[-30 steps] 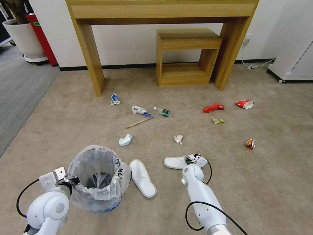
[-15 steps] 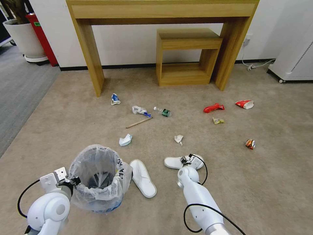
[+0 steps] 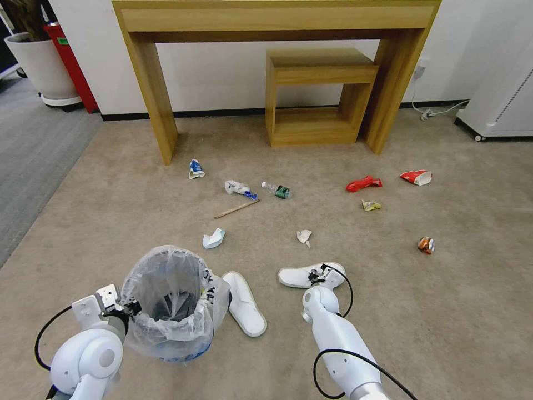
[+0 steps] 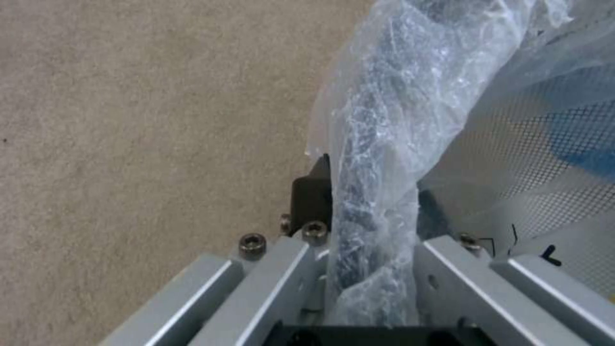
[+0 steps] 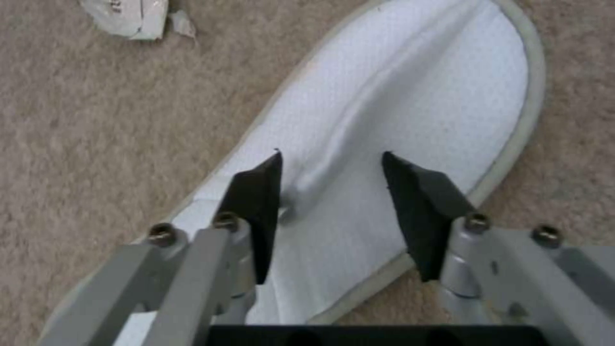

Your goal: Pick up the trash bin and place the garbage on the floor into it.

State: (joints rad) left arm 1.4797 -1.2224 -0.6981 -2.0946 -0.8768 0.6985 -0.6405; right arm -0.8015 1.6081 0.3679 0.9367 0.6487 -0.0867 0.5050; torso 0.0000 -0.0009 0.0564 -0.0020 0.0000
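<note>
While litter lies scattered on the floor (image 3: 444, 311) ahead, the left gripper (image 3: 129, 307) clamps the trash bin (image 3: 169, 303) rim; the right gripper (image 5: 330, 192) (fingers spread) hovers over a white slipper (image 5: 410, 115).

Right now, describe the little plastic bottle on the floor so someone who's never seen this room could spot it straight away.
Start at the big wooden table against the wall, with the smaller wooden stool under it. On the beige carpet in front of the stool lies the plastic bottle, between a blue-white wrapper and a red wrapper. It's the only clear piece of litter, with a green label.
</note>
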